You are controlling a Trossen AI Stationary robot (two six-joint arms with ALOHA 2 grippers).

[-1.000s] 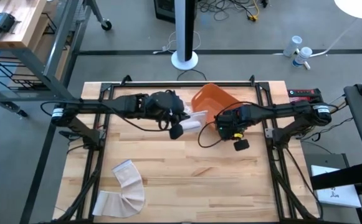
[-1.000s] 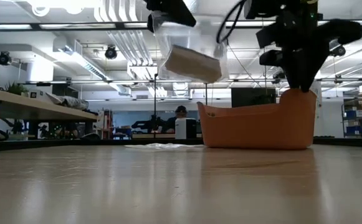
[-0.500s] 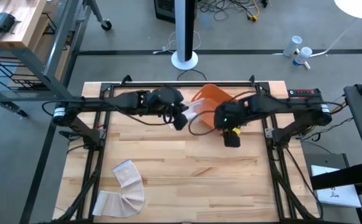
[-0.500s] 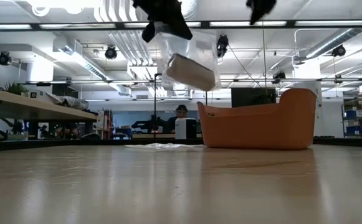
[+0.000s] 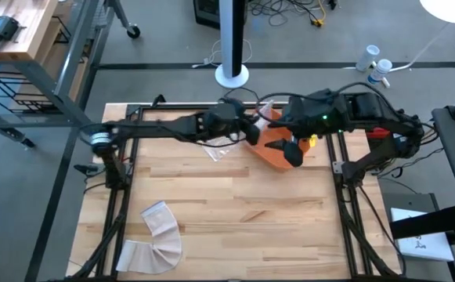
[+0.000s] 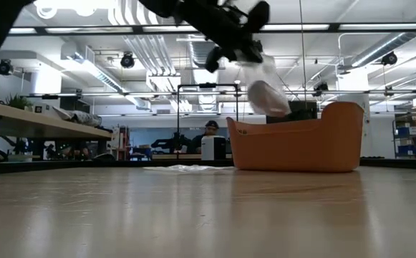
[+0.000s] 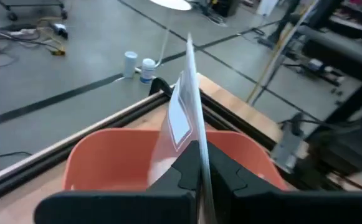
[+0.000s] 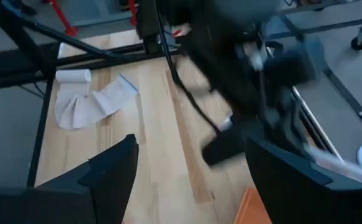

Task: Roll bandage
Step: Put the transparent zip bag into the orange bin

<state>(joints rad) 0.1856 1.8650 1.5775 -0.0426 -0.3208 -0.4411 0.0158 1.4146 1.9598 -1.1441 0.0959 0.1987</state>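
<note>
Your left gripper had its jaws clenched on the edge of a clear plastic packet, pinching it thin so that it hung free below the grip. In the low view the packet dangled just above the orange bin, with a pale roll showing inside it, probably a wrapped bandage. Holding it by one edge let the weight hang down, which suited lowering it into the bin or shaking the contents loose; I judged that you were at the bin to drop or unload it.

Your right gripper stood released, jaws wide and holding nothing. In the high view it hovered over the near side of the bin, just beside the left gripper, likely placed to take the packet or to steady the bin.

The bin sat at the far middle of the bench, within reach of both arms, which explained why both stretched inward to meet there.

The loose bandage, the thing to be rolled, lay unrolled and creased at the near left of the bench, well apart from both grippers. In the right wrist view it showed as a pale strip on the wood. It had not yet been rolled, so the task looked to be at an early stage.
</note>
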